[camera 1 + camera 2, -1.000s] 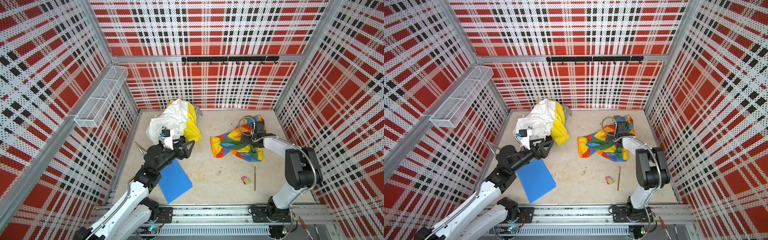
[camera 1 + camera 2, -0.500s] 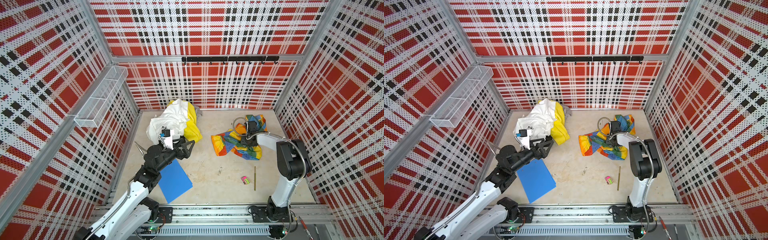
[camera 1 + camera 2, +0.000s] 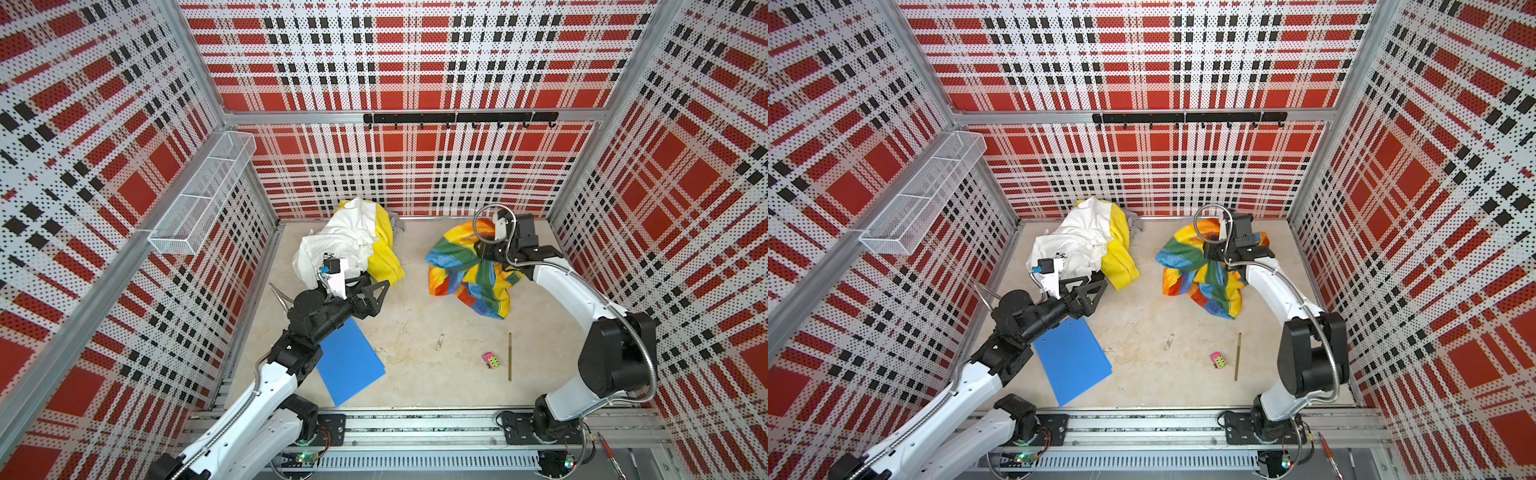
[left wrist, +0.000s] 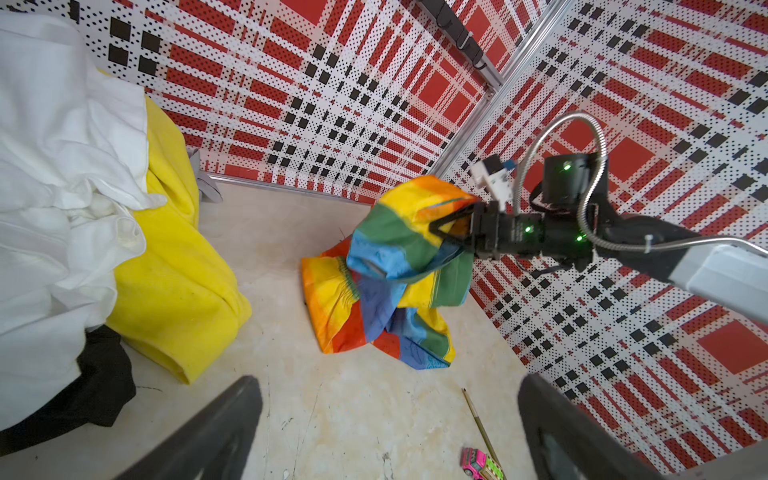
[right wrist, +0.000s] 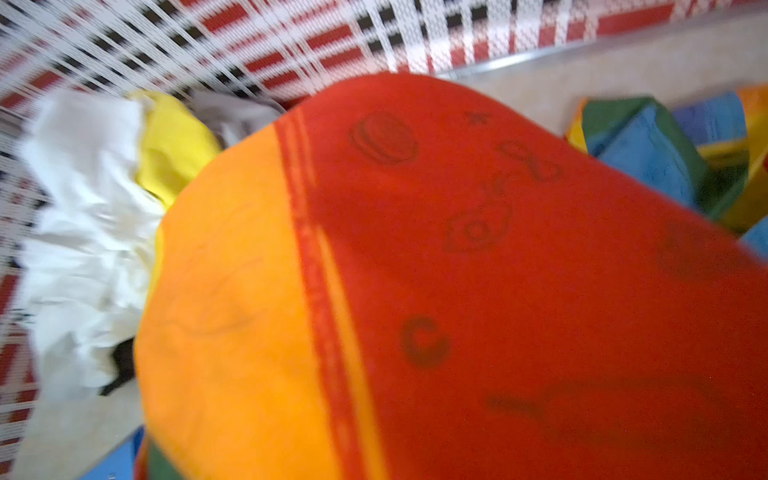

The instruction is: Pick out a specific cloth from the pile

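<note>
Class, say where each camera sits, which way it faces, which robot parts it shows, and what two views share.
Both top views: high in front, looking down; left arm, right arm, cloth, pile.
Left wrist: on left arm, facing across the floor; open left tool, right tool gripping the cloth.
Right wrist: close against the cloth; no tool shows.
Shared: all show cloth and pile.

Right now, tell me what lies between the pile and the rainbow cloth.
Nothing but bare tabletop separates the pile from the cloth, seen in both top views.
</note>
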### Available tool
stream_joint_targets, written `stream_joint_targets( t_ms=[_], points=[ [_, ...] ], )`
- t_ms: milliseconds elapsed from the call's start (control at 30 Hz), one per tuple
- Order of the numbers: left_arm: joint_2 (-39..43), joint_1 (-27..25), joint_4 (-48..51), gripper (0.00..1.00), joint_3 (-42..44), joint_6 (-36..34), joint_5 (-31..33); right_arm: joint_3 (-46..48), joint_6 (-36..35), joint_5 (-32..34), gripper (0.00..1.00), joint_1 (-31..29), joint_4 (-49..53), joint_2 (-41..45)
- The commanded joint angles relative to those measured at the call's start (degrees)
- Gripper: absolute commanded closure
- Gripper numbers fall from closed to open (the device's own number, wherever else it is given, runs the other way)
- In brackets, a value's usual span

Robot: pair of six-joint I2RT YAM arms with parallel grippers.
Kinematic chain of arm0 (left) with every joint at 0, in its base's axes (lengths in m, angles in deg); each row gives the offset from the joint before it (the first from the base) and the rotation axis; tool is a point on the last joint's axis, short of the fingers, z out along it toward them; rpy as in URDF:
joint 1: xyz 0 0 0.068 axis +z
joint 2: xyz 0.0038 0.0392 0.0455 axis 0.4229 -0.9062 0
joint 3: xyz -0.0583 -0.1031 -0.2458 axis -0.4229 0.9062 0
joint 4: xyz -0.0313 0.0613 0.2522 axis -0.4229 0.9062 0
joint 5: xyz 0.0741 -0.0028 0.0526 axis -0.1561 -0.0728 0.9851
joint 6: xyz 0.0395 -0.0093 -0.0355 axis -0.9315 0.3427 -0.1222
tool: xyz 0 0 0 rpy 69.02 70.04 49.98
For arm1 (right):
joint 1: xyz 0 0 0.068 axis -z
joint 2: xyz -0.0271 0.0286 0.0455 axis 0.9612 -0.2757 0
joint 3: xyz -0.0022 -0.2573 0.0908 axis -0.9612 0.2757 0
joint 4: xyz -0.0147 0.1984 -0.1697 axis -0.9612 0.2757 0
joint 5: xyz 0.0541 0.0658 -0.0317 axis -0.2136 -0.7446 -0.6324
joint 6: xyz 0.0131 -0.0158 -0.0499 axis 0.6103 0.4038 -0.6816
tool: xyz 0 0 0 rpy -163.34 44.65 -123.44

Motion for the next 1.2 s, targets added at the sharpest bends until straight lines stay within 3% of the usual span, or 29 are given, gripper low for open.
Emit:
stream_joint_targets(
  t_ms=[0,367,533,667,833,967,1167],
  points=[
    [0.4,0.7,-1.4,0.01,-0.2,0.1,-0.5,-3.9,2.6,-7.3,1.0,1.9,-3.2,3.9],
    [0.3,0.8,-2.3,0.01,-0.1,0.5,-0.7,-26.4,6.8,-24.7,1.0,4.3,-1.6,1.7],
    [0.2,0.9,-2.5,0.01,0.0,0.7,-0.9,-30.6,9.2,-21.3,1.0,5.4,-3.5,3.7],
    [0.0,0.8,-2.7,0.01,0.1,0.7,-1.0,-25.6,13.0,-18.3,1.0,8.9,-7.5,6.5],
    [0.0,0.7,-2.9,0.01,0.3,1.0,-1.3,-16.4,13.1,-8.9,1.0,13.4,-4.5,8.8],
    [-0.1,0.8,-3.1,0.01,0.5,1.1,-1.3,-8.0,13.8,-8.8,1.0,16.7,-5.7,9.5],
    [-0.9,0.7,-4.0,0.01,0.7,1.8,-1.6,-0.8,10.7,-13.4,1.0,14.7,-9.7,7.7]
  ],
)
